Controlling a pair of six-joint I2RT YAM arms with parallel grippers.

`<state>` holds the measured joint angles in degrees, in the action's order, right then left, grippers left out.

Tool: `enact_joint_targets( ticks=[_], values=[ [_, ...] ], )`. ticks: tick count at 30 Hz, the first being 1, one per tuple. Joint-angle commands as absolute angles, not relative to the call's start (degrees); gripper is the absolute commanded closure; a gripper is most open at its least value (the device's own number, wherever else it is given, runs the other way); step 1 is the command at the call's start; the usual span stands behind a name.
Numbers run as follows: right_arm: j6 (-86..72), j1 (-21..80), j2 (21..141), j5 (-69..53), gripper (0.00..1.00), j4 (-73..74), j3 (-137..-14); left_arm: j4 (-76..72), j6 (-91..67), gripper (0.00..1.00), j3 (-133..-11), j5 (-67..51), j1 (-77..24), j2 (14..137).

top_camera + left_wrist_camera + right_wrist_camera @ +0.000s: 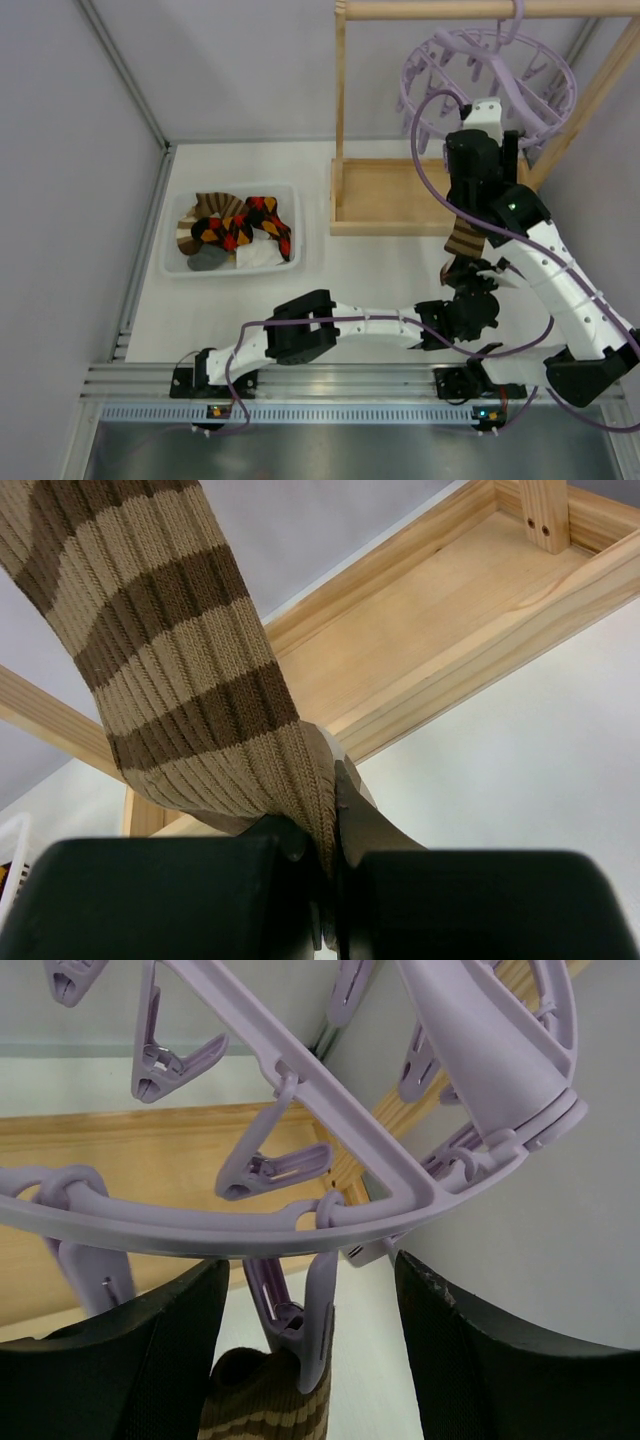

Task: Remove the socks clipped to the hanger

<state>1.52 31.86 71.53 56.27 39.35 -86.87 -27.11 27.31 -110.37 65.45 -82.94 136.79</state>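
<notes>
The lavender hanger (490, 75) hangs from the wooden rack's top bar at the back right. One brown-and-tan striped sock (463, 240) dangles from it, held at the cuff by a clip peg (300, 1310). My right gripper (310, 1295) is raised under the ring (200, 1225) and stands open, one finger on each side of that peg, touching neither it nor the sock (265, 1405). Lower down, my left gripper (335, 825) is shut on the bottom end of the same sock (170, 660), which runs taut up and slightly to the right.
A clear plastic bin (295, 262) at the left holds several loose socks, striped, diamond-patterned, white and grey. The wooden rack's tray base (385, 195) and its uprights stand right behind the hanging sock. Grey walls close in the left and back.
</notes>
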Motion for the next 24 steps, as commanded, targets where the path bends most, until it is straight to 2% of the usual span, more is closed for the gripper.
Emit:
enact_joint_targets(
  ticks=[1, 14, 24],
  values=[
    [2.28, 32.08, 69.79, 56.07, 0.36, 36.04, -87.45, -28.83, 28.04, 1.00, -110.57, 64.95, -84.73, 137.64],
    [7.20, 31.64, 73.83, 60.47, 0.38, 31.64, -86.57, -28.83, 27.07, 1.00, -108.90, 64.77, -84.81, 135.97],
    [9.67, 31.46, 74.71, 62.14, 0.49, 29.44, -85.70, -28.83, 26.72, 1.00, -108.63, 64.69, -85.17, 135.61]
  ],
)
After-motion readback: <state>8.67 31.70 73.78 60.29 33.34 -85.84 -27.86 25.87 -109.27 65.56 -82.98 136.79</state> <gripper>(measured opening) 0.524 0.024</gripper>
